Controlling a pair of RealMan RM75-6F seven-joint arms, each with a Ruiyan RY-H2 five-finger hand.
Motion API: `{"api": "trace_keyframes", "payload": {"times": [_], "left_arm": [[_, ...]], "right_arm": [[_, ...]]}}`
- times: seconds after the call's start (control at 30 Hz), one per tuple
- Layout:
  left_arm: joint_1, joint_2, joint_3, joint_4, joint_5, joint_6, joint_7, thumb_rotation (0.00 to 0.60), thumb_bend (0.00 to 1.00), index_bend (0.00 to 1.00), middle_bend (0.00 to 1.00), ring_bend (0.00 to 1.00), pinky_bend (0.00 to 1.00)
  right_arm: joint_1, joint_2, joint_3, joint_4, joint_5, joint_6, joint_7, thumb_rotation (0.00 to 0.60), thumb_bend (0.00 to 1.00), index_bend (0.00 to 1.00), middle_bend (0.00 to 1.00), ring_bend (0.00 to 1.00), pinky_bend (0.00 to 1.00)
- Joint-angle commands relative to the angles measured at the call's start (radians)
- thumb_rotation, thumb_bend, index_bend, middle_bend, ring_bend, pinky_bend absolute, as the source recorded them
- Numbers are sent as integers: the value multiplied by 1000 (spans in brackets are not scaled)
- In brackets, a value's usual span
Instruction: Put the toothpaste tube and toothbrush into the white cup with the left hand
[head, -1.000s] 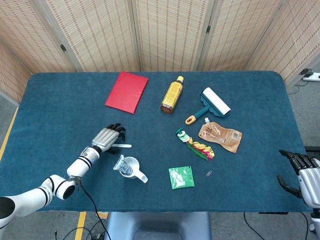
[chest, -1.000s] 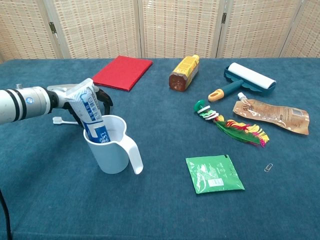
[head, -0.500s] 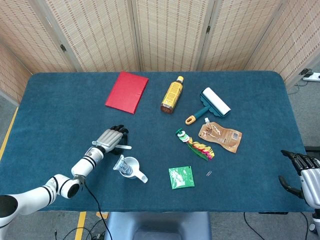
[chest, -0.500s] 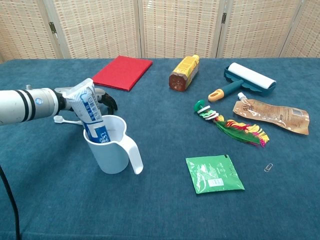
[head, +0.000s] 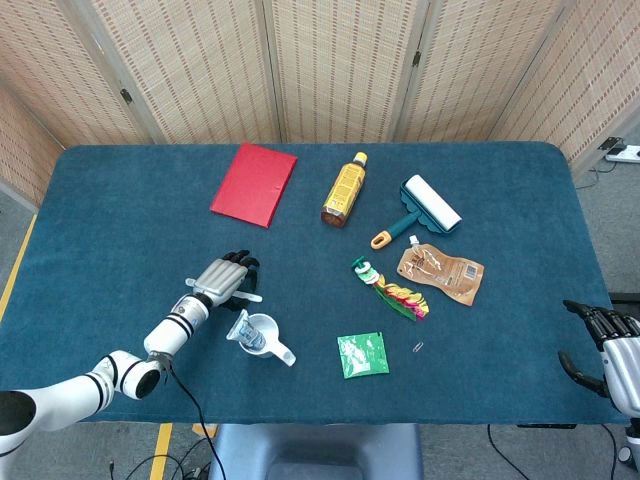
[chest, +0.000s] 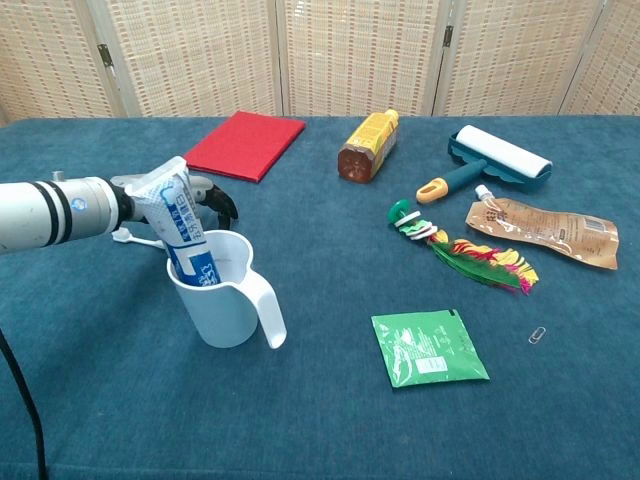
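On the blue-clothed table (head: 120, 200) you have one white cup (chest: 225, 295) with one blue-and-white toothpaste tube (chest: 180, 225) standing tilted inside, and your left hand (head: 225, 278) is over one white toothbrush (head: 240, 295) just beside it.

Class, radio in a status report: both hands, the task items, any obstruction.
Left hand over toothbrush, grip unclear. Right hand idle at table edge. Toothpaste tube already in white cup. Nothing blocking.

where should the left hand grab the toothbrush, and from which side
Best guess: pinch the thin white handle near its middle, coming from above. The toothbrush lies flat on the cloth just behind the white cup, partly under the left hand, so only a top-down pinch across its narrow width seems workable.
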Motion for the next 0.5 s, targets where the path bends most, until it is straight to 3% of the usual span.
{"api": "trace_keyframes", "payload": {"times": [0.03,0.5], "left_arm": [[7,-11,4,15,16,15,-11,600,405,491,189,48,146],[27,-30,32,44,80,60,-39,600,405,485,167,26,145]], "right_arm": [[0,0,0,0,0,0,0,600,224,193,287,249,264],[0,-1,0,0,2,-4,-1,600,224,193,287,249,264]]}}
